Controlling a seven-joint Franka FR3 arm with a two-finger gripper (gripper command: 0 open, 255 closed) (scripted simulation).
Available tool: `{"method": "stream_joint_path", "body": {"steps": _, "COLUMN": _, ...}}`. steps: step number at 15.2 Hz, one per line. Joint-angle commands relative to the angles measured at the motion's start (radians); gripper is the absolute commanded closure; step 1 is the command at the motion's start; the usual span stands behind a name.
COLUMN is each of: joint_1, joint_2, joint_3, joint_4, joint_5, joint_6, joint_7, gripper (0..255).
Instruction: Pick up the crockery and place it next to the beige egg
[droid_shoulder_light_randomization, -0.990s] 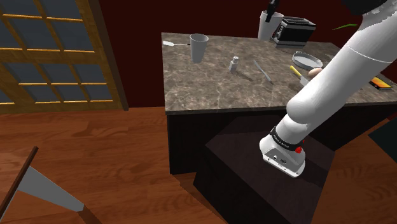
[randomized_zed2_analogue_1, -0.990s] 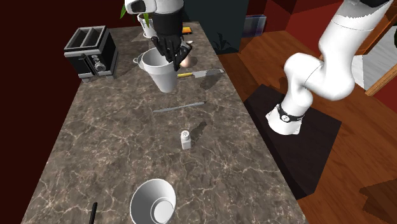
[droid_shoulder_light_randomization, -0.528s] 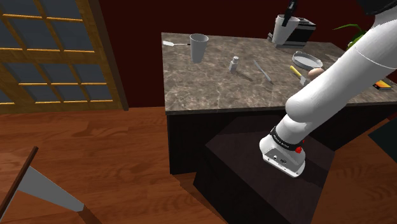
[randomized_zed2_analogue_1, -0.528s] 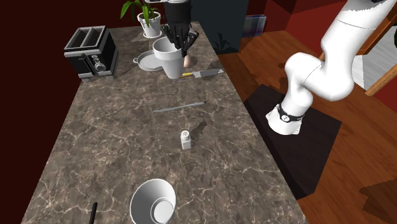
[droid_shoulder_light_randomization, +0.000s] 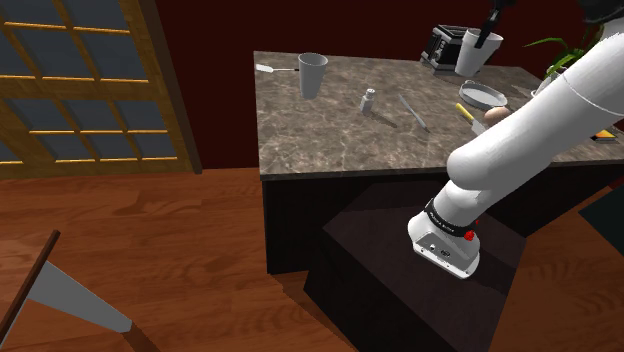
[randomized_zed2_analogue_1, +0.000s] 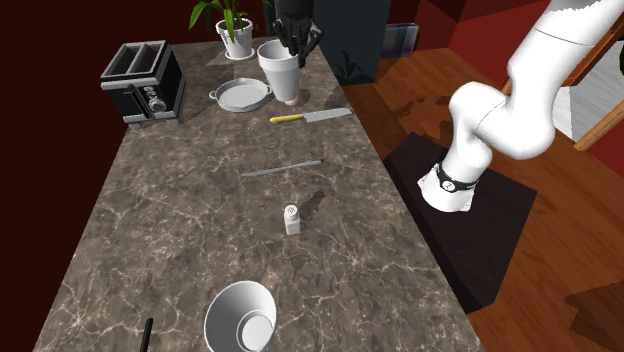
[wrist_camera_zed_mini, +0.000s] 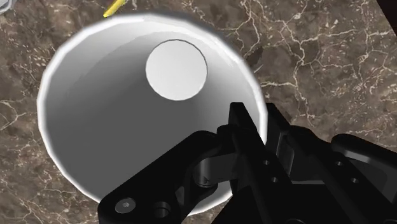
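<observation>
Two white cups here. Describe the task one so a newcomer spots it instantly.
Find the marble counter, then its end with the black toaster and potted plant. The tall white cup is there, beside the shallow pan. Unlike the other white cup at the opposite end, the black tool grips its rim.

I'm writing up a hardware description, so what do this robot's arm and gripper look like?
The arm is glossy white, built of thick, rounded tubular links. Near its foot sits a black band with small white markings, and a red dot just below it. The gripper is all black, with blocky fingers and round screw holes in its body. No loose cables are visible.
</observation>
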Motion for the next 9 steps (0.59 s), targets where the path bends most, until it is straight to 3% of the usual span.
{"method": "stream_joint_path", "body": {"steps": 1, "joint_1": -0.02, "joint_2": -0.001, "joint_3": -0.03, "joint_4": 0.002, "joint_5": -0.005, "joint_6": 0.003, "joint_7": -0.05, "gripper": 255}}
{"method": "stream_joint_path", "body": {"steps": 9, "joint_1": -0.095, "joint_2": 0.04, "joint_3": -0.161, "joint_4": 0.05, "joint_5": 0.005, "joint_6": 0.011, "joint_7": -0.26, "gripper": 255}}
